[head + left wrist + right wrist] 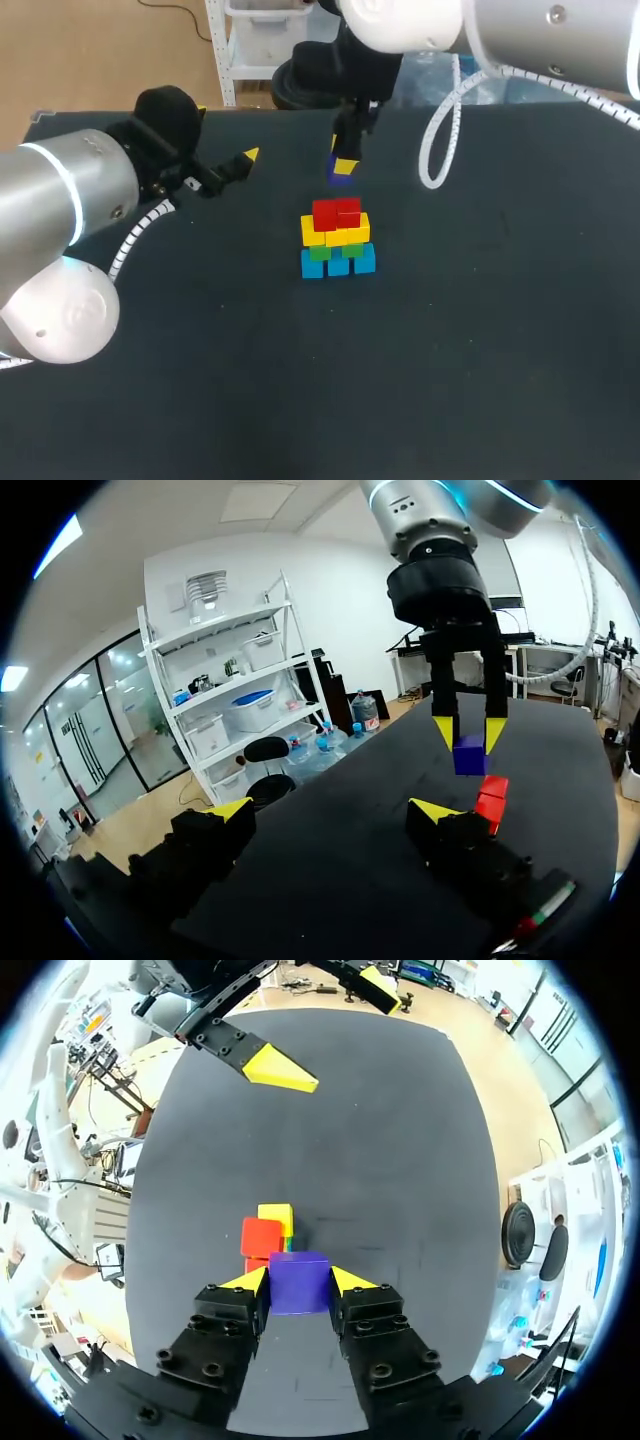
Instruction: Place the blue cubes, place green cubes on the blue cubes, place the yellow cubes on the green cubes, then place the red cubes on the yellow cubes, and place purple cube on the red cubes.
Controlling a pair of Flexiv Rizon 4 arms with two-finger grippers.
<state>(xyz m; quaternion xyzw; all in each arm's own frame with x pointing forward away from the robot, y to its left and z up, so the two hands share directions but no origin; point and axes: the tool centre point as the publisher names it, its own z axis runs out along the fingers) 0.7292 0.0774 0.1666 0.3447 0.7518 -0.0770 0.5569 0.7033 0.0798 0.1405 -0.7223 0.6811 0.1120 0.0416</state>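
Observation:
A stack of cubes (337,238) stands mid-table: blue cubes (338,263) at the base, green (320,252), yellow (335,232), then red cubes (336,212) on top. My right gripper (343,163) hangs a little above and behind the stack, shut on a purple cube (341,174). In the right wrist view the purple cube (299,1282) sits between the yellow tips, with the red cube (262,1238) and a yellow cube (277,1218) below. My left gripper (226,165) is open, off to the stack's left; its wrist view shows the purple cube (469,756) and red cubes (490,798) ahead.
The dark table (480,330) carries nothing else near the stack. A coiled white cable (440,130) hangs from my right arm at the back right.

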